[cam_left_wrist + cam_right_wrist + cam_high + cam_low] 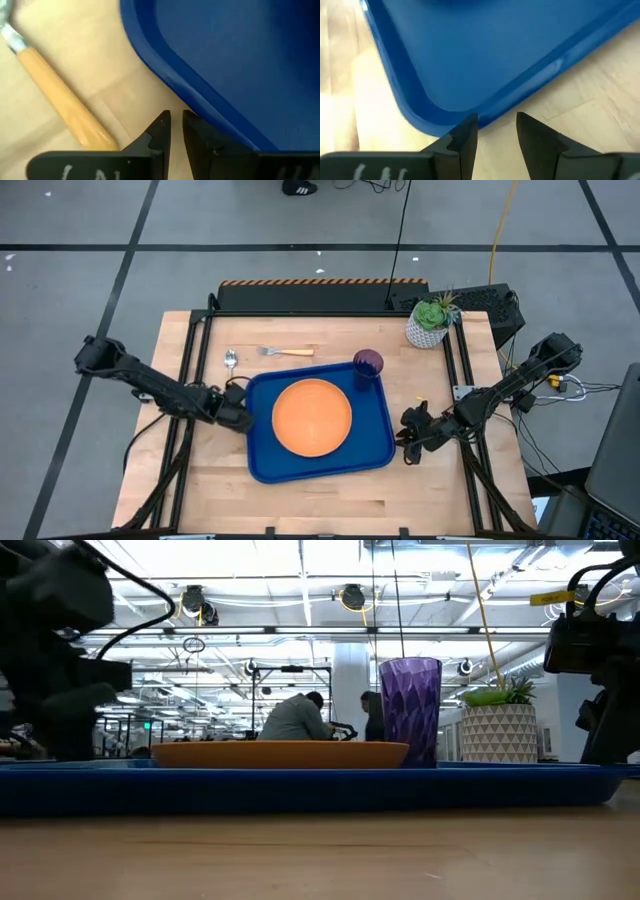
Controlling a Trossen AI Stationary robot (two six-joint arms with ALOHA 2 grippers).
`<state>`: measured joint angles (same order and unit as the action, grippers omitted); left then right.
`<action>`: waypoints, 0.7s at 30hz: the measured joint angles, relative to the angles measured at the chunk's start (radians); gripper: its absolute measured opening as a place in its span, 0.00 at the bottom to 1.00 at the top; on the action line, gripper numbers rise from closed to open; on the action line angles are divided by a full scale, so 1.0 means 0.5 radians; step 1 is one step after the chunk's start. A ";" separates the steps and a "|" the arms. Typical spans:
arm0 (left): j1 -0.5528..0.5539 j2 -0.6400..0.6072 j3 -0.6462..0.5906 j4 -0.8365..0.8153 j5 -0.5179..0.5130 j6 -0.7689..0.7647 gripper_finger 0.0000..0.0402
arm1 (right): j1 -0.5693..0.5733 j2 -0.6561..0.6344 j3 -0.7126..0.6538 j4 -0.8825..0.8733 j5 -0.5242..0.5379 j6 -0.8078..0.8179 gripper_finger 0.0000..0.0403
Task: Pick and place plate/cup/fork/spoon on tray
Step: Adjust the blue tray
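My left pincer sits low at the tray's left edge, its fingers nearly shut with only a slit between them and nothing held. Beyond it, on the bare tabletop past the tray's far rim, the spoon lies at the left and the fork just to its right, handle pointing right; neither touches the tray. The blue tray holds the orange plate at its centre and the purple cup upright in its far right corner. My right pincer waits beside the tray's near right corner, fingers slightly apart and empty. A potted plant stands at the far right. I judge plate and cup done and the cutlery next: the left arm must reach toward the fork or spoon, open, then close on a thin, flat-lying handle.
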<state>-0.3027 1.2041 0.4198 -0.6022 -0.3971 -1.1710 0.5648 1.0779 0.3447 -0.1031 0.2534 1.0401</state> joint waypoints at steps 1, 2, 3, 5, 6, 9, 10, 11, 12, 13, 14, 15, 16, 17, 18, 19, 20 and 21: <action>0.025 0.001 0.000 0.013 -0.019 0.027 0.13 | 0.000 0.000 0.000 0.004 -0.009 -0.002 0.32; 0.052 0.001 0.000 0.032 -0.029 0.061 0.13 | 0.000 0.000 0.000 0.003 -0.009 -0.002 0.32; 0.084 0.002 0.000 0.054 -0.027 0.094 0.13 | 0.000 0.000 0.000 0.002 -0.010 -0.002 0.32; 0.146 0.002 0.000 0.071 -0.036 0.156 0.13 | 0.000 0.000 0.000 0.001 -0.019 -0.003 0.32; 0.173 0.002 0.000 0.076 -0.047 0.179 0.13 | 0.000 0.000 0.000 0.003 -0.033 -0.003 0.32; 0.247 0.002 0.000 0.108 -0.048 0.256 0.13 | 0.000 0.000 0.000 0.007 -0.042 -0.013 0.32; 0.269 0.002 0.000 0.128 -0.050 0.282 0.13 | 0.000 0.000 0.000 0.009 -0.043 -0.019 0.32; 0.290 0.002 0.000 0.151 -0.052 0.310 0.13 | 0.000 0.000 -0.001 0.013 -0.047 -0.026 0.32; 0.312 0.002 0.000 0.173 -0.057 0.336 0.13 | 0.000 0.000 -0.001 0.018 -0.051 -0.036 0.32; 0.332 0.002 0.000 0.196 -0.063 0.366 0.13 | 0.000 0.000 -0.002 0.024 -0.056 -0.054 0.32; 0.354 0.002 0.000 0.216 -0.066 0.393 0.13 | 0.000 0.000 -0.002 0.027 -0.061 -0.068 0.32; 0.377 0.002 0.000 0.237 -0.070 0.417 0.13 | 0.000 0.000 -0.002 0.028 -0.067 -0.072 0.32; 0.396 0.002 0.000 0.257 -0.079 0.441 0.13 | 0.000 0.000 -0.002 0.028 -0.072 -0.076 0.32; 0.412 0.002 0.000 0.271 -0.081 0.466 0.13 | 0.000 0.000 -0.002 0.028 -0.083 -0.090 0.32; 0.423 0.002 0.000 0.284 -0.081 0.504 0.13 | 0.000 0.000 -0.002 0.029 -0.100 -0.127 0.32; 0.429 0.002 0.000 0.299 -0.081 0.563 0.13 | 0.000 0.000 -0.002 0.029 -0.115 -0.167 0.32; 0.429 0.002 0.000 0.320 -0.083 0.640 0.13 | 0.000 -0.001 -0.002 0.028 -0.144 -0.190 0.32; 0.421 0.000 0.000 0.343 -0.084 0.731 0.13 | 0.000 -0.005 -0.002 0.026 -0.172 -0.198 0.32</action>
<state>-0.0920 1.2042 0.4198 -0.4309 -0.4392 -0.8057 0.5648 1.0752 0.3435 -0.0902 0.1672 0.9409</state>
